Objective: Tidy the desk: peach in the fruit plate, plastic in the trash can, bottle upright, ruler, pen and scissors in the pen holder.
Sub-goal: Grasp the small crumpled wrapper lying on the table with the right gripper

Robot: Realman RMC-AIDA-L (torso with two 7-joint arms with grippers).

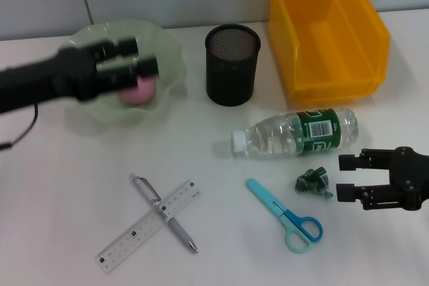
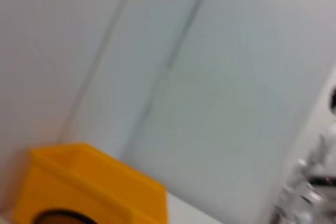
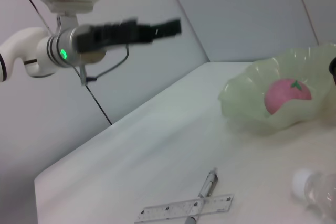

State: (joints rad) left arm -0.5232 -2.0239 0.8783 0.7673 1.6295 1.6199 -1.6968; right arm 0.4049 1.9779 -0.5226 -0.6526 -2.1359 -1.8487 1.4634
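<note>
A pink peach (image 1: 139, 90) (image 3: 286, 94) lies in the pale green fruit plate (image 1: 167, 45) (image 3: 247, 98) at the back left. My left gripper (image 1: 137, 57) hovers over the plate above the peach, blurred, open and holding nothing. The clear bottle (image 1: 295, 132) lies on its side in the middle. Crumpled green plastic (image 1: 314, 183) sits just ahead of my right gripper (image 1: 348, 177), which is open at the right edge. Blue scissors (image 1: 285, 214) lie near the front. The ruler (image 1: 149, 226) (image 3: 184, 209) and pen (image 1: 164, 212) (image 3: 205, 190) lie crossed at the front left. The black mesh pen holder (image 1: 232, 65) stands empty.
A yellow bin (image 1: 327, 31) (image 2: 89, 187) stands at the back right, behind the bottle and beside the pen holder. The left arm (image 3: 126, 31) reaches high over the table in the right wrist view. A grey wall closes off the back.
</note>
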